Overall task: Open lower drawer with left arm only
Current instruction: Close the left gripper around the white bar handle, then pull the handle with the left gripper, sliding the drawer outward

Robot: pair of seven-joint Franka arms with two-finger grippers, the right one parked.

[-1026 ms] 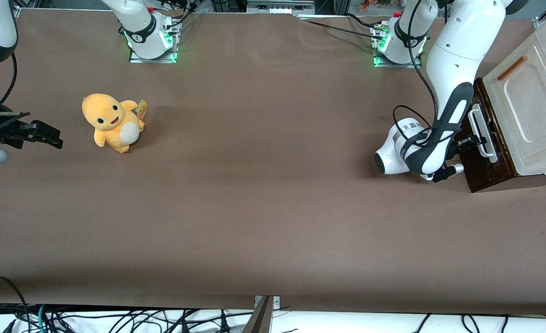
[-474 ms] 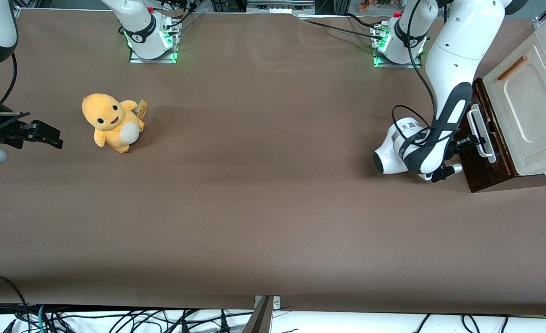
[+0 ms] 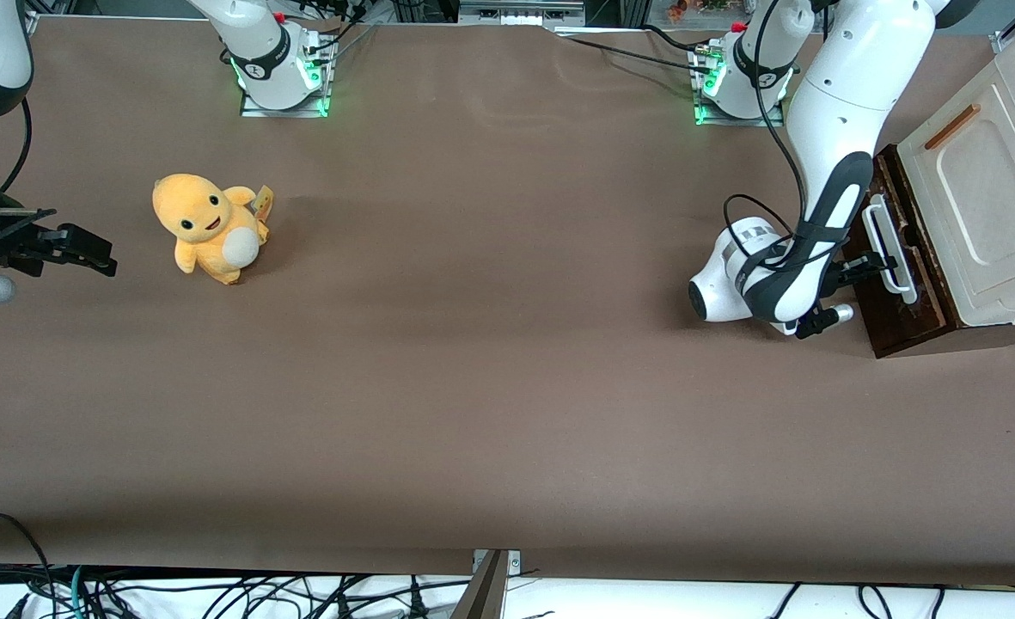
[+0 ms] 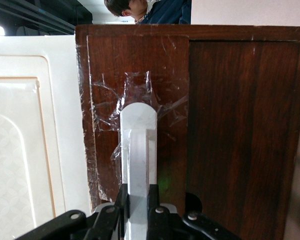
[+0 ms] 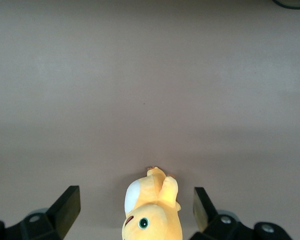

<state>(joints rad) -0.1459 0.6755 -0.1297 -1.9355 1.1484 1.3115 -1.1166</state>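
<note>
lower drawer (image 3: pixel 895 258), at the table's edge by the working arm's end, sits barely open; the gripper (image 3: pixel 870 268) pinches its white handle (image 4: pixel 138 150), so pull straight out, level.

The gripper (image 4: pixel 138 215) is clamped on the white handle (image 4: pixel 138 150), a dark finger (image 4: pixel 122 205) pressed to each side of it. The handle stands out from the dark brown drawer front (image 4: pixel 230 125), where crinkled clear tape (image 4: pixel 110 107) covers the wood around the handle's rounded end. A cream panel (image 4: pixel 35 135) adjoins the drawer front. Above the drawer front's edge shows a person's dark hair (image 4: pixel 122 6) and blue top (image 4: pixel 170 11).
</note>
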